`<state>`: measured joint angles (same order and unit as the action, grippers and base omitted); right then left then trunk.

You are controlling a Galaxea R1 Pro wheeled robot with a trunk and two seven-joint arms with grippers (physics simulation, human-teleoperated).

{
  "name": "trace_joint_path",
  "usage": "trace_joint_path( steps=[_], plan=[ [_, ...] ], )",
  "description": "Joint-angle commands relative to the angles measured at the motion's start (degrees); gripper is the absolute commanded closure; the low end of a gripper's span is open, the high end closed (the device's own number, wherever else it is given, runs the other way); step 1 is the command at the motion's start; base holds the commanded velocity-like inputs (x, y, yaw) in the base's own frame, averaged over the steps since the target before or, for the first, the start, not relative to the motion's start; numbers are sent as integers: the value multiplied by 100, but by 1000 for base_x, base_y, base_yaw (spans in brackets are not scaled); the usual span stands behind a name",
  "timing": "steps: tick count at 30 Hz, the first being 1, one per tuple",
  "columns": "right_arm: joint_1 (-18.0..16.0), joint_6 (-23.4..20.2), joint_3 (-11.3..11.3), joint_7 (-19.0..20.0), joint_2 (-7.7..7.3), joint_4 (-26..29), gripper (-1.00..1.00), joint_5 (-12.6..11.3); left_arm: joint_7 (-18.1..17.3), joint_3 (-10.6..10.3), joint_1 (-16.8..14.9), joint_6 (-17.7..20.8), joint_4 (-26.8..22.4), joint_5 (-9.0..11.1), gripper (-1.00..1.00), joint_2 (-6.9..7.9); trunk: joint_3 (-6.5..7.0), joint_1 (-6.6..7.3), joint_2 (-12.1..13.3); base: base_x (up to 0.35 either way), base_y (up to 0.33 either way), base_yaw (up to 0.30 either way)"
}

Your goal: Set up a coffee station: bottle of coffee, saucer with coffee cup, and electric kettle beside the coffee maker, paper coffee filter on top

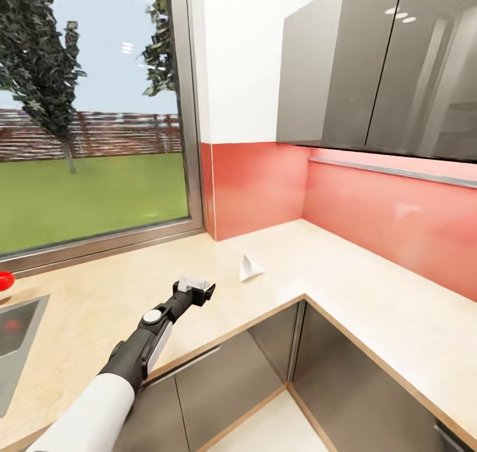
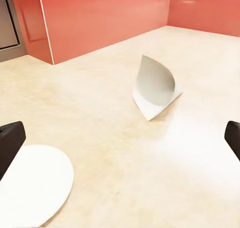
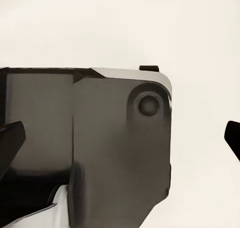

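Now left gripper [image 1: 201, 290], jaws wide and empty, short of the paper coffee filter [image 1: 250, 267] on the countertop [image 1: 371, 299]; probably straddle its raised fold, pinch gently.

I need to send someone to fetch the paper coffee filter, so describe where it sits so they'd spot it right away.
Start at the inner corner of the beige countertop, where the red backsplash turns beside the window. The paper coffee filter lies there, ahead of the left claw. It is a small white folded cone, partly standing up, with a flat, round white thing near it.
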<state>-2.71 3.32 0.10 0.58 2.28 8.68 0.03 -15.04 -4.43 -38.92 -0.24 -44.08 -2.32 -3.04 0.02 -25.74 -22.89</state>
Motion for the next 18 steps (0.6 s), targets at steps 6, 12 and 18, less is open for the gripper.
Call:
trace_joint_path(
  steps=[6,12,18],
  plan=[
    [-2,20,-1,4,0,-6,-100,5,-16,-4,-2,-2,6,-23,-100,-3,-2,-4,-3,168,-77,0],
    [-2,20,-1,-4,0,-6,-100,6,-16,-5,-1,-2,12,-23,-100,-3,-2,-4,-3,49,-9,0],
    [-2,20,-1,-5,0,-6,-100,6,-16,-12,-4,-2,21,-23,-100,-8,-2,-4,-3,265,-1,0]
  ],
)
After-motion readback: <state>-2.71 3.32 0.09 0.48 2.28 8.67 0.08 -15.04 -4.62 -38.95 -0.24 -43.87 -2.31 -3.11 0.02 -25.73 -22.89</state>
